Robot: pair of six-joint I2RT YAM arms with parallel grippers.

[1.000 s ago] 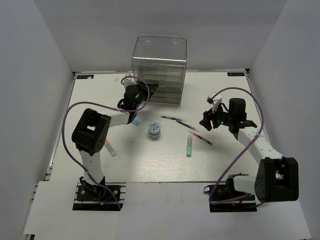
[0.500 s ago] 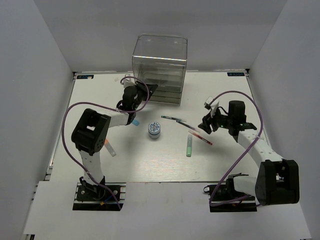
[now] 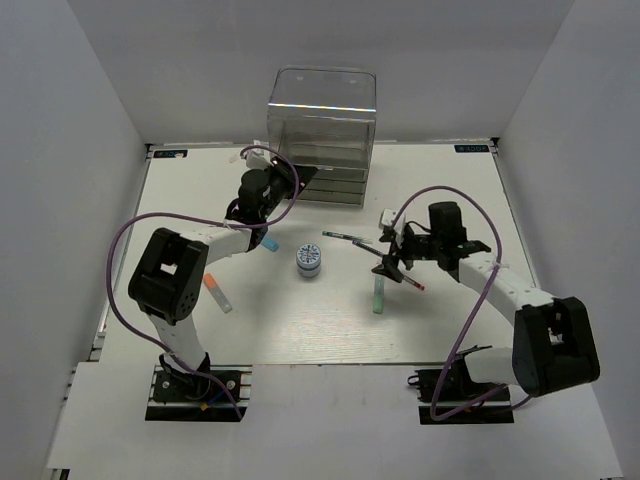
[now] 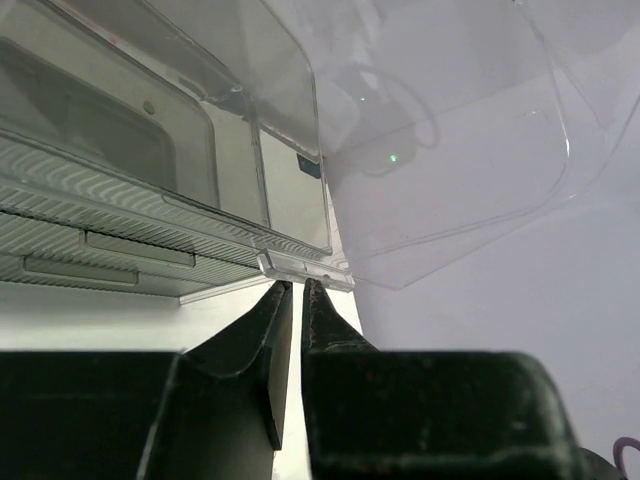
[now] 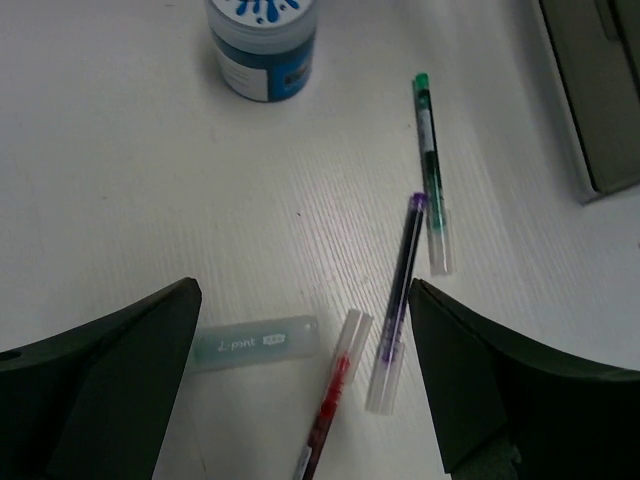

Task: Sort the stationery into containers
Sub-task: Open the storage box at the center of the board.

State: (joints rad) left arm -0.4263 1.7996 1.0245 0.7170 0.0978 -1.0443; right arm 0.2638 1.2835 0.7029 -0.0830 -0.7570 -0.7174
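Clear plastic drawer unit (image 3: 320, 120) at twelve o'clock shows no stationery inside. Thin pens (image 5: 400, 290), green marker (image 3: 378, 295) and round blue-white pot (image 3: 309, 261) lie unsorted at the counter (image 3: 300, 330) centre. Right gripper's (image 5: 303, 300) fingers spread above the pens; left gripper's (image 4: 297, 288) fingers nearly touch at a drawer lip (image 4: 300, 268).

The box unit (image 3: 321, 115) is clear, glossy plastic that catches reflections. Its drawers (image 4: 110, 190) are grey-tinted plastic with fine wavy ribbing on their fronts. The surface (image 5: 120, 200) is white and matt, with a faint linear grain. The purple pen (image 5: 398, 300), green pen (image 5: 432, 190) and red pen (image 5: 328, 400) have smooth, clear plastic barrels. The green marker (image 5: 255, 343) looks frosted and translucent. The pot (image 5: 262, 50) is smooth, with a printed label. The left tool (image 4: 291, 290) and right tool (image 5: 300, 295) are matt black plastic.
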